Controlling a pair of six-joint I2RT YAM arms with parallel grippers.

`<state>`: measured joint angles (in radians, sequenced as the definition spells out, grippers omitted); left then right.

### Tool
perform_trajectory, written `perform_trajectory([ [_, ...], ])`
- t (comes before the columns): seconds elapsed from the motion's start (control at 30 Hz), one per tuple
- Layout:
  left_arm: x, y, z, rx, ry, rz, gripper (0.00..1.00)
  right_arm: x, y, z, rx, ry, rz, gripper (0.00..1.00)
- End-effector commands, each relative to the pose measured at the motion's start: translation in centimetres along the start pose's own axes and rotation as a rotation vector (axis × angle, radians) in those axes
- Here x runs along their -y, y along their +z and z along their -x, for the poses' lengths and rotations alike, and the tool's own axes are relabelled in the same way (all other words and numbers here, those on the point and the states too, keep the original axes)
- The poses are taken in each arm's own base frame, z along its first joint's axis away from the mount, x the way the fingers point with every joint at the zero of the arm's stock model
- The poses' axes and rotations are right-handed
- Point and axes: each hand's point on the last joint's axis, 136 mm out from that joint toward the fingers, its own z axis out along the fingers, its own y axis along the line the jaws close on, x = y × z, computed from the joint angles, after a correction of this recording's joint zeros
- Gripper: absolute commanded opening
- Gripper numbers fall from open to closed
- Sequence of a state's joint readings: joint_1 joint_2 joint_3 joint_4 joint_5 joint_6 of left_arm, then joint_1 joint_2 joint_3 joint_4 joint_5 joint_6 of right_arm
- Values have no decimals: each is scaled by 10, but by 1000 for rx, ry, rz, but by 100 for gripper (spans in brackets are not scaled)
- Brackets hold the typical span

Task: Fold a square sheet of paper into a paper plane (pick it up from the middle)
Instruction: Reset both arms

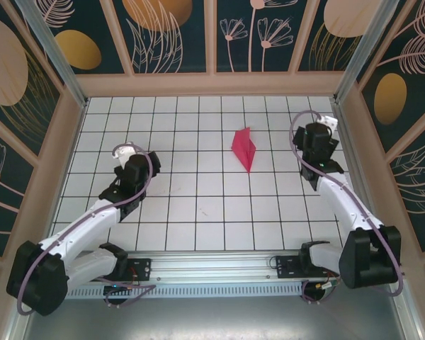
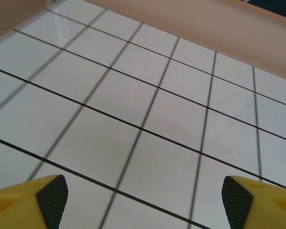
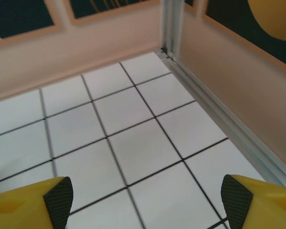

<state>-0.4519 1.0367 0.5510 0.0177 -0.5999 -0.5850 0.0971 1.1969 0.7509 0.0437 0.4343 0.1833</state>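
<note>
Lying on desk: narrow, pointed magenta-pink paper plane (image 1: pixel 245 147), flat on the white grid-lined desk (image 1: pixel 198 212), right of centre in the far half, its longer taper toward the near edge.
Left arm: yellow, black-padded left fingers (image 2: pixel 50 194) spread wide and released, nothing between them; over bare tiles on the left, well apart from the plane.
Right arm: matching right fingers (image 3: pixel 57 198) spread wide, released and empty; near the far right corner, apart from the plane.
Step in hand: folding looks complete; judged to be the withdrawal from the finished piece.
Doing it well: draw each arm back toward its base, raised, never sweeping over the plane; paper this light would likely slide at a brush.
Edges: tan wall (image 3: pixel 86 57) and aluminium corner post (image 3: pixel 169 28) close by the right fingers; little room there.
Open room: bare tiles across the near half and the left side.
</note>
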Motion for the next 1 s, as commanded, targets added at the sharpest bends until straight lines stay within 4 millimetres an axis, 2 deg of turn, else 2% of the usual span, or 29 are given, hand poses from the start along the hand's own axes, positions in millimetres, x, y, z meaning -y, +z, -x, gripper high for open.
perform_trajectory([
  [0.0,-42,0,24,146,89,158,95,0,23,-21,46,8,96,84],
  [0.07,-61,4,27,182,116,211,98,8,42,-46,-18,-11,77,84],
  [0.13,-71,7,26,220,140,231,99,4,51,-62,-19,-13,120,84],
  [0.2,-81,14,20,220,145,227,98,-4,50,-66,39,1,195,85],
  [0.23,-88,17,17,219,149,241,99,-9,49,-59,97,8,229,85],
  [0.3,-99,23,7,220,174,260,99,-15,53,-67,103,-26,271,85],
  [0.37,-97,26,0,255,194,202,99,-24,53,-68,133,-61,325,85],
  [0.43,-87,31,6,275,212,156,99,-31,50,-72,130,-76,383,84],
  [0.5,-81,33,13,319,215,130,99,-38,37,-72,164,-96,451,84],
  [0.63,-64,38,26,401,229,45,99,-27,15,-76,289,-72,463,86],
  [0.67,-59,37,28,425,227,21,98,-27,17,-82,253,-80,465,86],
  [0.73,-53,38,30,461,234,-18,98,-25,19,-81,253,-69,450,86],
  [0.83,-59,41,30,481,210,0,99,-22,23,-79,248,-63,418,87],
  [0.87,-60,45,27,449,210,-10,99,-23,22,-79,251,-63,419,95],
  [0.9,-60,47,27,452,207,-22,99,-22,23,-79,250,-63,417,99],
  [0.97,-63,58,26,417,178,-36,99,-22,23,-79,250,-61,418,99],
])
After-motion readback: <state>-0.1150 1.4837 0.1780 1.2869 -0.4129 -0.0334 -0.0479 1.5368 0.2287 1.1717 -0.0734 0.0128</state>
